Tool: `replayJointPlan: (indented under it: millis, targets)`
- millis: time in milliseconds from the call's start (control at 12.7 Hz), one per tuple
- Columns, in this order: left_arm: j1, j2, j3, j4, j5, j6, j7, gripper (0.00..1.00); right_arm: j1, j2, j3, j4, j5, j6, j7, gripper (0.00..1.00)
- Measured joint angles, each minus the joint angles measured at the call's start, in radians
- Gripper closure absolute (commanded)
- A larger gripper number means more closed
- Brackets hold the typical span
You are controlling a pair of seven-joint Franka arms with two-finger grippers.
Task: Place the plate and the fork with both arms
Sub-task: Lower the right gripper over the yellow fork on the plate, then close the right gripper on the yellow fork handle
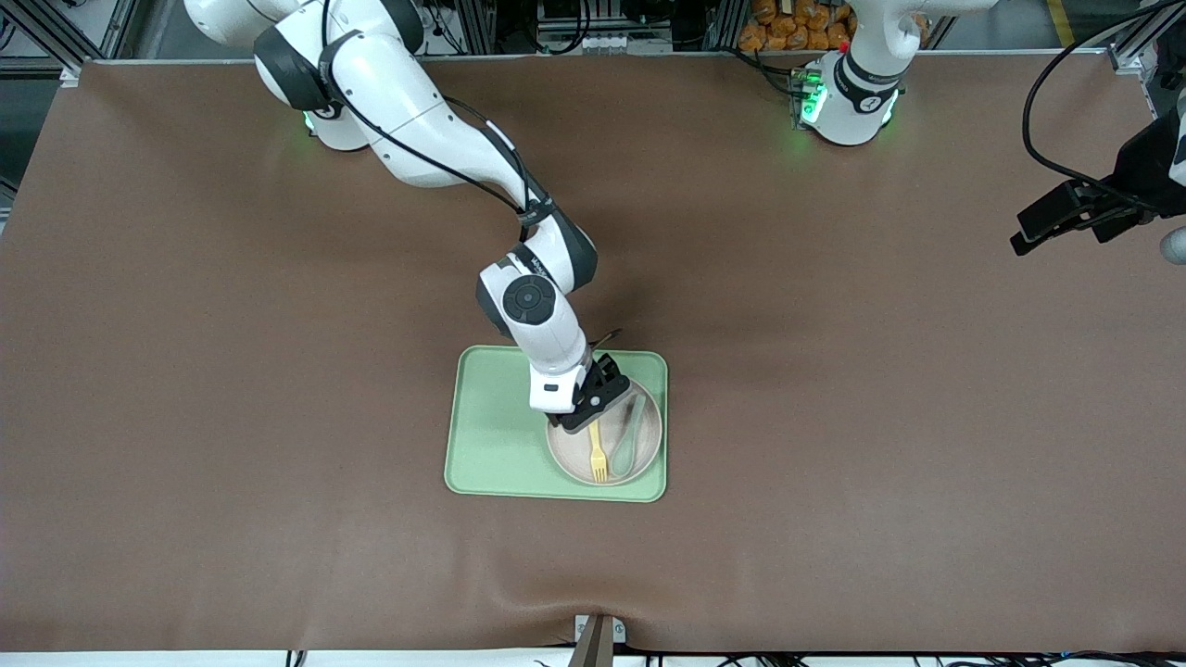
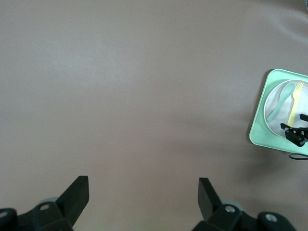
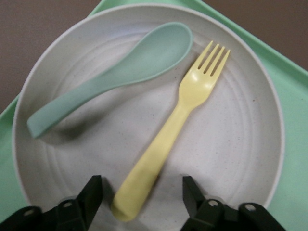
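One plate (image 1: pixel 649 435), one fork (image 1: pixel 598 456), one spoon (image 1: pixel 628 443) and one tray (image 1: pixel 496 435) are on the table (image 1: pixel 185 371); the plate sits on the tray's end toward the left arm, with fork and spoon lying side by side in it; the fork's long axis runs toward the front camera, tines nearest it. The right gripper (image 3: pixel 139 192) straddles the fork's handle end, fingers (image 3: pixel 91 195) apart, seemingly not yet touching it. The left gripper (image 2: pixel 143 195) waits wide open over bare table.
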Motion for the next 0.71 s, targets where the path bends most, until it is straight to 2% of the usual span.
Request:
replayJointPlan:
  millis: [79, 157, 708]
  targets:
    - [-0.001, 0.000, -0.001, 0.000, 0.000, 0.000, 0.000, 0.00, 0.000, 0.000, 0.002, 0.004, -0.016, 0.000, 0.000, 0.95]
    - [-0.003, 0.000, -0.002, 0.000, 0.000, 0.000, 0.000, 0.00, 0.001, 0.000, 0.003, 0.007, -0.028, 0.000, 0.000, 1.00]
    - [-0.006, 0.000, -0.002, 0.000, 0.000, 0.000, 0.000, 0.00, 0.001, -0.001, 0.002, 0.014, -0.049, 0.001, 0.000, 1.00]
